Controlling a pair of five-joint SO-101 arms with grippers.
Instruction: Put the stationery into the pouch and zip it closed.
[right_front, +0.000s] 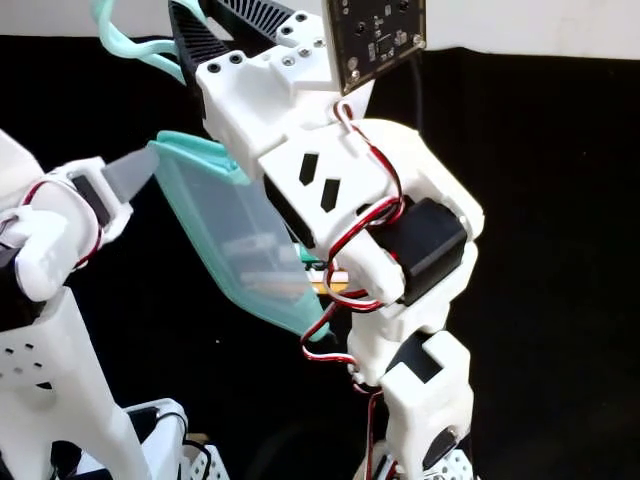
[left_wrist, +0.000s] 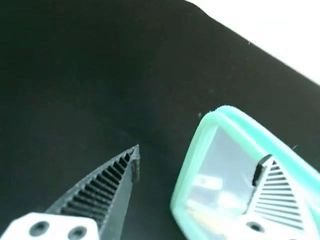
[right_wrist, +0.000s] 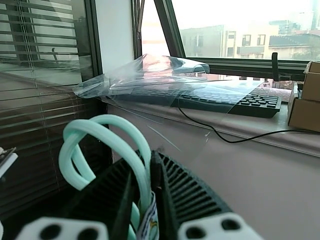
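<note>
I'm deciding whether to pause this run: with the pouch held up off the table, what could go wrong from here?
The pouch hangs tilted from its teal loop, pinched in the right hand; it could swing or slip free. The left hand is open at the pouch's corner, so closing on that loose edge may miss. I cannot see whether the zip is shut; if not, the stationery inside might spill.
</note>
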